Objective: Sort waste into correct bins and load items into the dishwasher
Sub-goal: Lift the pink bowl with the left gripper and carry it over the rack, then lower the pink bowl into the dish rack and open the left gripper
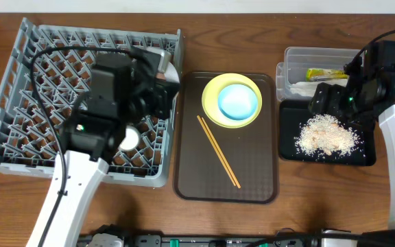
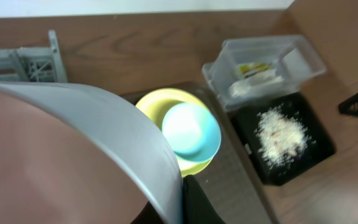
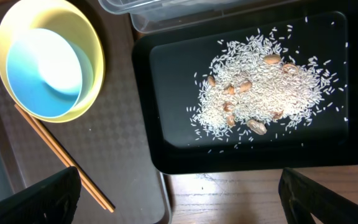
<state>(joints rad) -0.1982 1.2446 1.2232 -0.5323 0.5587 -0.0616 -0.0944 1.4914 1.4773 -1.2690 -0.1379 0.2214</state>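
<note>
1. Overhead view: the light is bright and even from above. Everything but the moving left arm is sharp, and the arms throw soft shadows on the dish rack.
2. The light blue bowl carries a pale glare patch at its centre in all three views.
3. Left wrist view: dimmer and softer. A pale curved shape close to the lens is blurred, and the top edge washes out white.
4. Right wrist view: the rice scraps are crisp against the black tray. The bottom corners are dark and unfocused.
</note>
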